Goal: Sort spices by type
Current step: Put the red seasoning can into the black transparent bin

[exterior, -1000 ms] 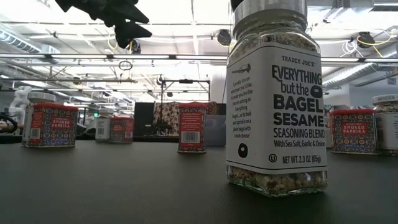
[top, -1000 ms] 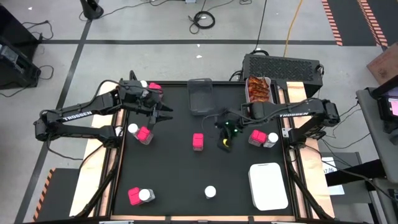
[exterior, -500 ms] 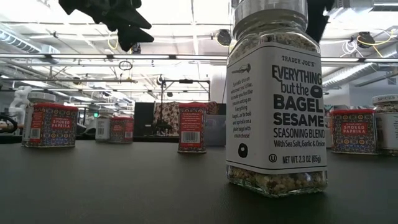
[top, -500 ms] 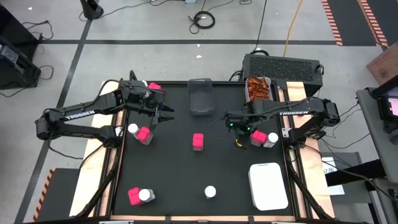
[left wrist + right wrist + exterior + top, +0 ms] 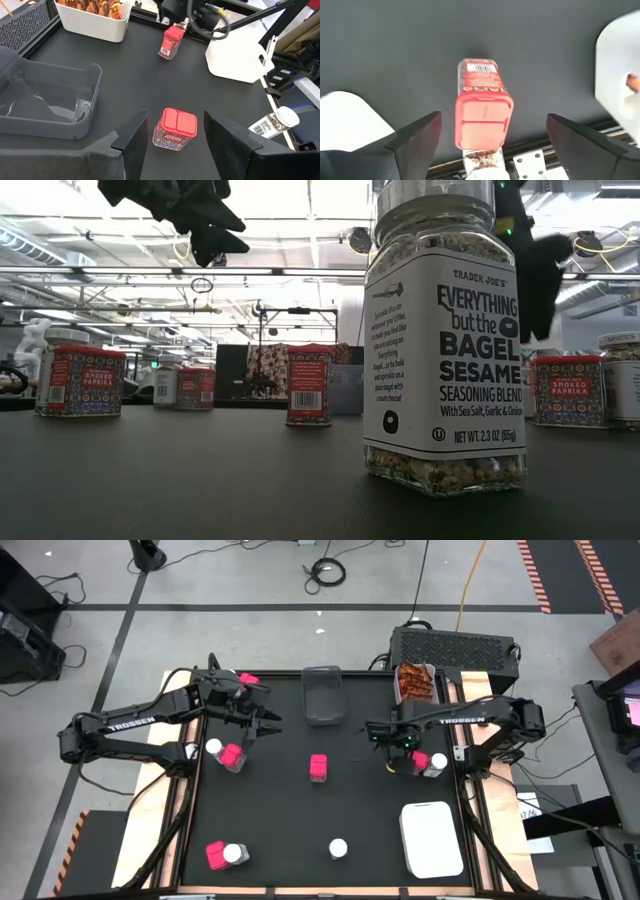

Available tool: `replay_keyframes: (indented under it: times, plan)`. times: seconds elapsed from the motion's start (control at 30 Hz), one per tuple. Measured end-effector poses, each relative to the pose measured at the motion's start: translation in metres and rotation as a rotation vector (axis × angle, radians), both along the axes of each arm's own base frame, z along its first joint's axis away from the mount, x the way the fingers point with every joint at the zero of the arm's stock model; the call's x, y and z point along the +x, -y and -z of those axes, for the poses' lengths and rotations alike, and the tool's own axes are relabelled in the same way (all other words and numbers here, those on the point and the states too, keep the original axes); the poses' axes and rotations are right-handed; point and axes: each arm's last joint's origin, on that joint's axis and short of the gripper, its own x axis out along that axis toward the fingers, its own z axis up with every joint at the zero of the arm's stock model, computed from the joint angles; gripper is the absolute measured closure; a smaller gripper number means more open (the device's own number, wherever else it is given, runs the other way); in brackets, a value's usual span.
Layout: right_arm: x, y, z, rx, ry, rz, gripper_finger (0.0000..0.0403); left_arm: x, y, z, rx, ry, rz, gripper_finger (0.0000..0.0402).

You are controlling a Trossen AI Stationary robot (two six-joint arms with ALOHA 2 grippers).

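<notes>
My right gripper (image 5: 397,756) (image 5: 493,122) points down, open, over a pink pack (image 5: 484,117) (image 5: 411,760). Its fingers stand on either side of the pack without touching it. A white-lidded jar (image 5: 437,762) stands right beside that pack. My left gripper (image 5: 264,726) (image 5: 172,135) hangs open above the table at the far left, aimed at the middle pink pack (image 5: 318,767) (image 5: 174,128). More pink packs (image 5: 231,755) (image 5: 215,855) and jars (image 5: 213,747) (image 5: 338,848) stand about the black mat. Orange sachets fill a white bin (image 5: 415,683).
A dark grey tray (image 5: 323,695) sits at the far middle. A white bin (image 5: 432,838) lies near the right front corner. In the low view a large seasoning jar (image 5: 445,340) stands close to the camera and hides part of the table behind it.
My right gripper has gone toward the table's right edge and down, tipping from slanted to pointing nearly straight down, and now hangs over the pink pack by the right edge. In the low view it has come down into sight. Nothing on the table has moved.
</notes>
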Motion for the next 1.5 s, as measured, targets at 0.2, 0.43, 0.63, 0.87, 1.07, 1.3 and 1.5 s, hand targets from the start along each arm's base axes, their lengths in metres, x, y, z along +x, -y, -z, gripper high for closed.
replay_keyframes:
  times: [0.2, 0.43, 0.63, 0.87, 1.07, 1.3, 1.5]
  plan:
    - [-0.008, 0.006, 0.022, 0.008, -0.033, 0.024, 0.0048, 0.0, 0.0, 0.0, 0.001, 0.0, 0.0, 0.0207]
    - [-0.018, 0.004, 0.042, 0.025, -0.072, 0.014, 0.0048, 0.0, 0.0, 0.0, 0.0, 0.0, -0.001, 0.0207]
    - [-0.021, 0.003, 0.05, 0.053, -0.069, 0.02, 0.0051, 0.0, 0.0, 0.0, 0.003, -0.001, -0.007, 0.0207]
    - [-0.02, 0.002, 0.049, 0.071, -0.064, 0.024, 0.0097, 0.0, -0.001, 0.0, 0.011, -0.004, -0.022, 0.0207]
    - [-0.023, 0.002, 0.048, 0.082, -0.094, 0.027, 0.017, 0.0, -0.001, 0.0, 0.011, -0.003, -0.023, 0.0207]
    - [-0.017, 0.002, 0.034, 0.106, -0.077, 0.034, 0.0201, 0.0, -0.001, -0.001, 0.017, 0.007, -0.021, 0.0207]
    - [0.003, 0.006, -0.007, 0.076, 0.043, 0.026, 0.0194, 0.0, -0.001, -0.001, 0.027, 0.008, -0.017, 0.0207]
